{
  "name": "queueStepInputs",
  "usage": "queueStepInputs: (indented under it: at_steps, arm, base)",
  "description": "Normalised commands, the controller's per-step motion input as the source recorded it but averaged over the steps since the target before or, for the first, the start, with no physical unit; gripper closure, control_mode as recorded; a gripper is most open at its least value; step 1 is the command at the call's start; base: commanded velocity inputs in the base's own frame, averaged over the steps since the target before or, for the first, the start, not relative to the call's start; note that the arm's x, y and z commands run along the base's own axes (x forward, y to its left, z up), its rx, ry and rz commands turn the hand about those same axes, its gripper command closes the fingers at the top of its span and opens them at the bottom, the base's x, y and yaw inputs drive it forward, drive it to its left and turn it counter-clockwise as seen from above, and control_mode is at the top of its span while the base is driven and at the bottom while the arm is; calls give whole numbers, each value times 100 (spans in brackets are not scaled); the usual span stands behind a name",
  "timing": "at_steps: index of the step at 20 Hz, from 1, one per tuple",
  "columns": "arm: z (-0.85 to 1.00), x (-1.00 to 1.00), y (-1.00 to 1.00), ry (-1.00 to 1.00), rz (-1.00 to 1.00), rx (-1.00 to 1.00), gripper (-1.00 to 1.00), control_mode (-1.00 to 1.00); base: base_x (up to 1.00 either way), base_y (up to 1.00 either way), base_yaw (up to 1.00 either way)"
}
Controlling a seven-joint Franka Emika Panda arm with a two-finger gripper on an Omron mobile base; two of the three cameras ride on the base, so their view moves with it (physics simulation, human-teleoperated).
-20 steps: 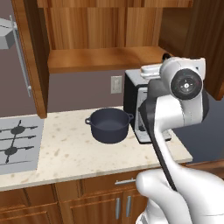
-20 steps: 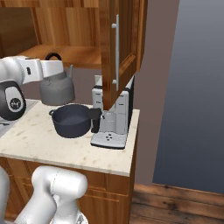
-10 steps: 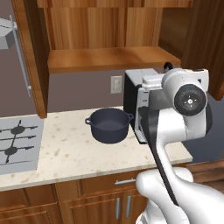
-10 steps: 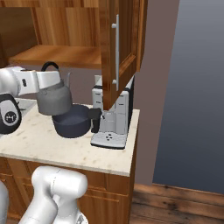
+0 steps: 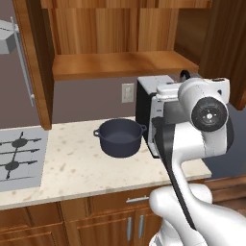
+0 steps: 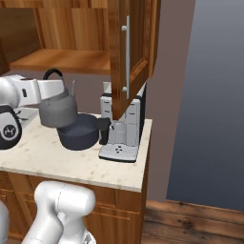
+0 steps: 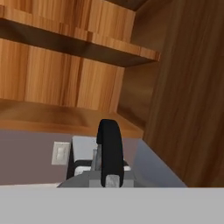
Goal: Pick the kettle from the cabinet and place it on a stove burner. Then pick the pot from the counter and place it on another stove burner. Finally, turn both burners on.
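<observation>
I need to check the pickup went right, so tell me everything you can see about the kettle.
The kettle is small, rounded, grey metal, with a black arched handle and a thin spout. It hangs upright in the air, out of the cabinet, in front of the pot. The gripper is shut on its handle. Its base is clear of the pot's rim.

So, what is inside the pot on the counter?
The left base view shows the pot's dark interior with nothing in it. From the right base view the held kettle covers part of it.
</observation>
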Motion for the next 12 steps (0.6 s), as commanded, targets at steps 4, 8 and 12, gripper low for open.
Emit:
queueStepInputs:
  at_steps: [4,8,12]
  arm:
    - [0,-8,4,-2,0,0,100,100]
    - [0,0,0,0,0,0,100,100]
    - [0,0,0,0,0,0,100,100]
  base:
    - [-27,14,0]
    - [-34,36,0]
    - [-33,45,0]
